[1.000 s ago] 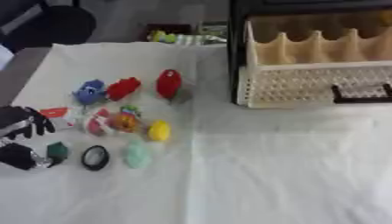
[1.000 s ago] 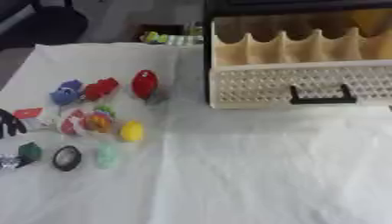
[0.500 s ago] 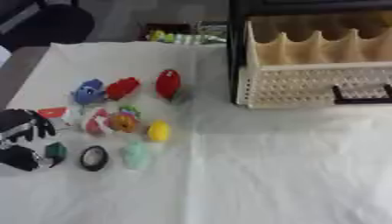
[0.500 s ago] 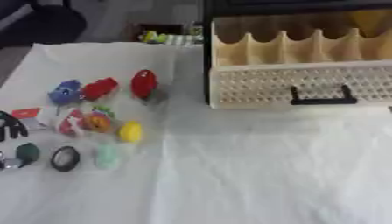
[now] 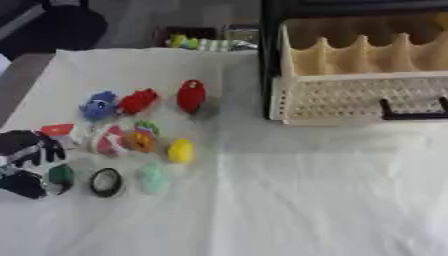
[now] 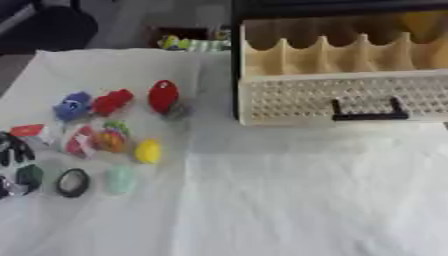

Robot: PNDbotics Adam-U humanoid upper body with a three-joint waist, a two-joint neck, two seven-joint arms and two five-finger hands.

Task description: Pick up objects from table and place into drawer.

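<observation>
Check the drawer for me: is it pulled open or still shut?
Open. The drawer is pulled out from its dark frame, so its divided compartments show from above, behind the perforated front and black handle.

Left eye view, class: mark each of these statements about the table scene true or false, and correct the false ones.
1. The drawer stands open, its dividers showing. True.
2. The yellow object lies inside the drawer. False: it lies on the white cloth, among the other small objects.
3. The left robot hand is at the left edge, beside the dark green object. True.
4. The red oval object is nearer the drawer than the blue object. True.
5. The black ring sits on the right half of the cloth. False: it sits at the left, next to the pale green object.
</observation>
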